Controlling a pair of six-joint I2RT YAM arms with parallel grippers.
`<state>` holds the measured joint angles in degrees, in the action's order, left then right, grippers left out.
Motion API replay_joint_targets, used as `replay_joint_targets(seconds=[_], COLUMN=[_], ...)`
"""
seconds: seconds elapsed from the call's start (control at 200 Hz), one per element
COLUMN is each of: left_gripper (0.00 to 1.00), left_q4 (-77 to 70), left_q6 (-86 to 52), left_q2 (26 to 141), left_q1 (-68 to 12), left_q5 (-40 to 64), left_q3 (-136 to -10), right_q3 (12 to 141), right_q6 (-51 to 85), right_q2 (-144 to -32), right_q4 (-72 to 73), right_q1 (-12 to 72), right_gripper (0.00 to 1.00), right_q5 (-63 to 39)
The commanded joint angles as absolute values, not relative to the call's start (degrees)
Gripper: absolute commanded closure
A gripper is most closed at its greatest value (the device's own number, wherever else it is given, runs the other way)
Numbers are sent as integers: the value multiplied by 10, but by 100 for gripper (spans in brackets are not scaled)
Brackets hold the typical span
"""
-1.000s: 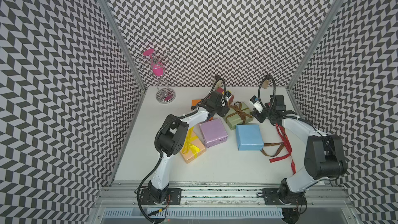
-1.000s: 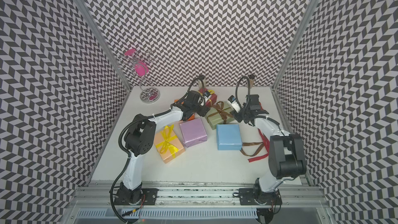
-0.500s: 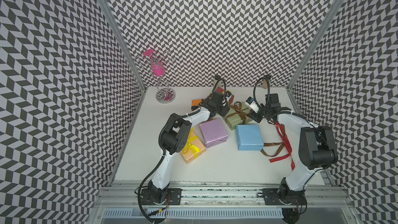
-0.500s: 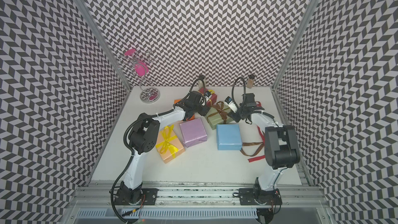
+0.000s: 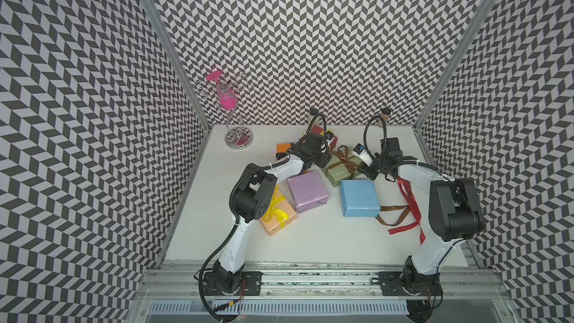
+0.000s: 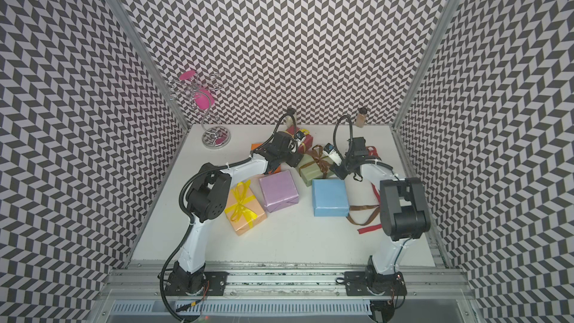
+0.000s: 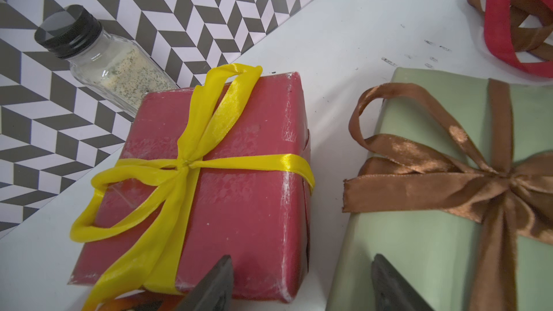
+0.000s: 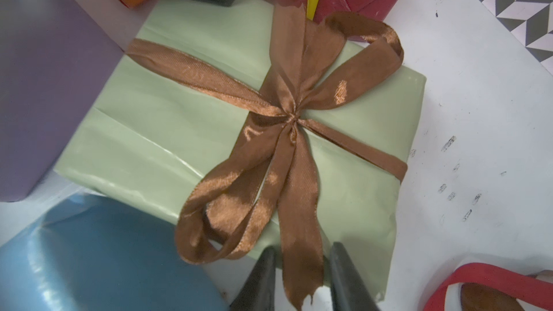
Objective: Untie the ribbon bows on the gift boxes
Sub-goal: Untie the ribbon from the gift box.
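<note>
Right gripper [image 8: 302,248] sits low over the end of the green box [image 8: 179,109] that faces the right arm. Its jaws stand a narrow gap apart, with one tail of the brown bow [image 8: 288,118] running between them. We can't tell whether the fingers actually pinch the tail or just flank it. The bow is tied: knot mid-lid, two loops, both tails out.

Left gripper [image 7: 302,260] is wide open and holds nothing. It hovers over the gap between the red box [image 7: 239,204] and the green box. The red box carries a tied yellow bow [image 7: 185,163]. A jar [image 7: 110,64] stands just behind it, at the back wall.

In both top views we see the six boxes clustered mid-table [image 5: 310,243]:
- Red box is at the back.
- Orange box [image 5: 283,148] is beside it, mostly hidden under the left arm.
- Green box is just in front of the red one.
- Lilac box [image 5: 307,191] and blue box [image 5: 358,198] are nearer the front, with plain paper tops. The blue box is just beside the green one.
- Peach box [image 5: 283,197] is by the left arm's elbow, with a second yellow bow [image 5: 275,212] tied on it.

Loose on the table, on the right-arm side of the blue box, lie a brown ribbon [image 5: 394,215] and a red ribbon [image 5: 410,203]. They overlap, and the red one runs under the right arm.
</note>
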<state>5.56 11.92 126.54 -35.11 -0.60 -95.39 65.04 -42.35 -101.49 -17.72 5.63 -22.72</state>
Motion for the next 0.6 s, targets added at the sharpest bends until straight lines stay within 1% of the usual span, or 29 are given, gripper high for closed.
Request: replay_joint_targets(seconds=[0.0,0.115,0.2,0.596], left_gripper=[27,27,27,27], left_q4=[63,61,59,48], left_q6=[119,126,130,158], left_q2=[1283,1282,1284,1278], left_q1=[-356,-359,-363,-386], left_q5=[-11,-16,-17,-42], left_q3=[-959,-954,-953,-946], right_q3=[653,666,674,695], right_q6=[-428,-429,-431,-437], right_q2=[-1030,-1033,-1032,-984], right_q4=[-173,-193,-208,-279], right_q1=[62,62,62,61], right_gripper=[81,94,100,100], right_q5=[-220,-228,-238,-284])
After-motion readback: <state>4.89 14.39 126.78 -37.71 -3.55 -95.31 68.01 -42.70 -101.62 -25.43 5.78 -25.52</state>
